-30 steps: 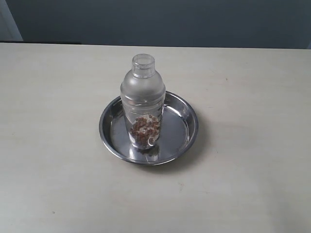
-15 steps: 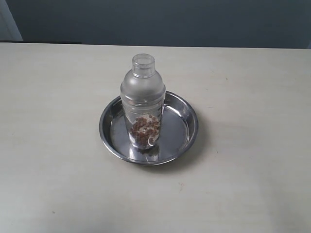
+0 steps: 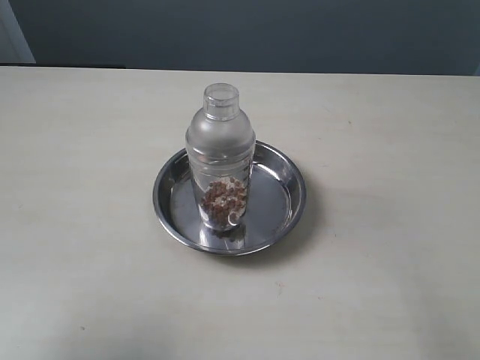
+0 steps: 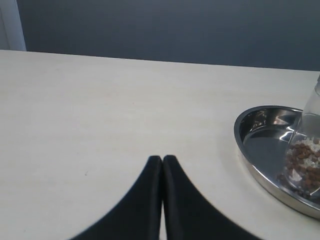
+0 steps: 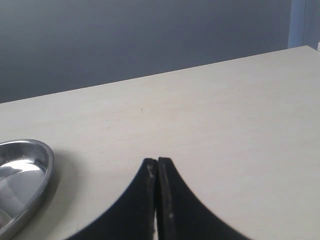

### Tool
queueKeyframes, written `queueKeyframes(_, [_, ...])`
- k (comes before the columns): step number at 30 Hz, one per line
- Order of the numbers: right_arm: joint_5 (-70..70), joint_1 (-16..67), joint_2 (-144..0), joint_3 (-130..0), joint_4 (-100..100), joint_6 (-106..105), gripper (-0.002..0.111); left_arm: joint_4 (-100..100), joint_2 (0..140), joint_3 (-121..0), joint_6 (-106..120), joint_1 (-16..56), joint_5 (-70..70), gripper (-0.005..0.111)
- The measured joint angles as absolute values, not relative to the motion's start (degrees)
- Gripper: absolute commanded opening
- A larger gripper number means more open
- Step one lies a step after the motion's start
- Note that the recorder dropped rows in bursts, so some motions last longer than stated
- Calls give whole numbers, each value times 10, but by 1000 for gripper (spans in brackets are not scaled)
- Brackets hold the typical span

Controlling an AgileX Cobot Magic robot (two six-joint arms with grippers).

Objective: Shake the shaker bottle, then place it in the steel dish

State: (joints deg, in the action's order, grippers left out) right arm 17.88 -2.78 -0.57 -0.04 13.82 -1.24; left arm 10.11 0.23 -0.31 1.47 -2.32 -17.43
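Observation:
The clear shaker bottle [image 3: 220, 154] stands upright inside the steel dish [image 3: 292, 196] in the middle of the table, brown pellets heaped at its bottom. The left wrist view catches the dish rim [image 4: 241, 142] and the bottle's lower part [image 4: 305, 160] at the frame's edge. My left gripper [image 4: 162, 159] is shut with nothing between its black fingers, over bare table apart from the dish. My right gripper [image 5: 157, 161] is shut and empty too, with the dish rim [image 5: 44, 172] off to one side. Neither gripper shows in the exterior view.
The pale table top [image 3: 390, 135] stretches around the dish on all sides. A dark blue-grey wall [image 3: 247, 34] runs behind the far table edge.

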Motion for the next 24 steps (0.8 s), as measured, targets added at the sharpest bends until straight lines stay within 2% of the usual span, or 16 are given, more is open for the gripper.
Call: queueKeyframes(24, [179,-28,-6,0,138,-12,-1,101,2,-3,15,-23,-142,0])
